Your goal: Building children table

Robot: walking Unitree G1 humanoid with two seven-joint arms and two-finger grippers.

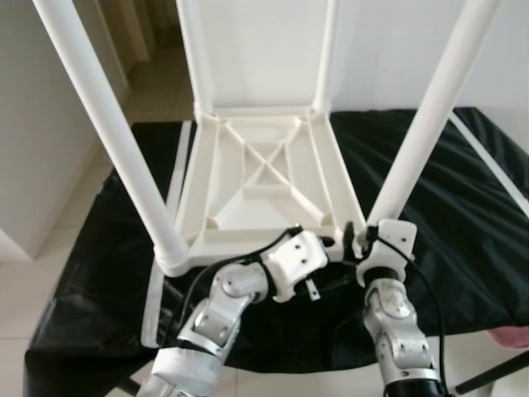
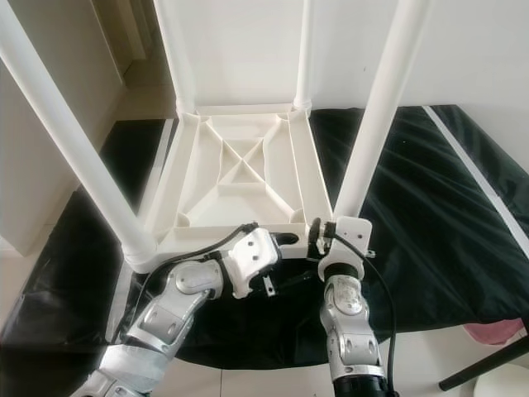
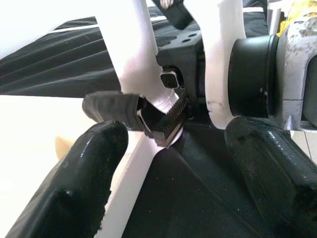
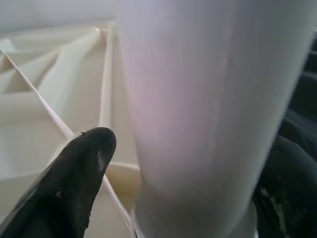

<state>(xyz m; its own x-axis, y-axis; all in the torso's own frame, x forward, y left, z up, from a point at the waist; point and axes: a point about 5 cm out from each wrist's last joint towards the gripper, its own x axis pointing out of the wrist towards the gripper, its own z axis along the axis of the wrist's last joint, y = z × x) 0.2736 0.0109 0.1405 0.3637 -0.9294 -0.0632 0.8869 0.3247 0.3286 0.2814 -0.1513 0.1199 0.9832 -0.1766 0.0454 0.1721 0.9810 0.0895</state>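
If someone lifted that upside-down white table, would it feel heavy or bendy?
Probably light: the table looks like thin ribbed plastic with tube-like legs. Likely fairly stiff, given the cross ribs. It may feel top-heavy or awkward, since the long legs stick up; the right tool is at one leg.

So both head cams sit up high, looking forward and down at the upside-down white table (image 1: 263, 178) on a black cloth (image 1: 463, 207), each just a bit sideways from the other, sharing basically the whole scene plus both silver arms at the bottom. The left wrist cam looks along its fingers (image 3: 74, 183) super close, facing the right gripper (image 3: 163, 119) at the table's near edge. The right wrist cam is jammed right up against a white leg (image 4: 208, 99), with the table's ribbed underside behind.
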